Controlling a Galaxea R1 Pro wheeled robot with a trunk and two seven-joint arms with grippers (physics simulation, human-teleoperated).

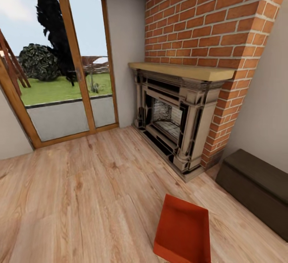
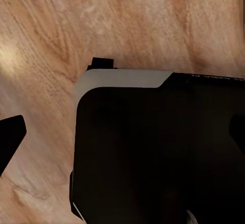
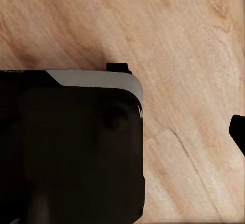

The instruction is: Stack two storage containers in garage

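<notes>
Looking along both wrist cameras, I see mostly the robot's black base with its pale rim, over light wood floor; a dark finger tip pokes in at one edge of the left wrist view and another at the edge of the right, but I cannot tell whether either pair of jaws is released or clenched, and nothing is in them that I can see. From the head camera, one orange-red bin sits on the planks low in view, right of centre, near a dark bench and in front of the brick fireplace; glass doors stand to the left. I judge we are at the start: approaching the first bin. Next I should lower the arms and grip its walls. The bin's near end is cut off.
</notes>
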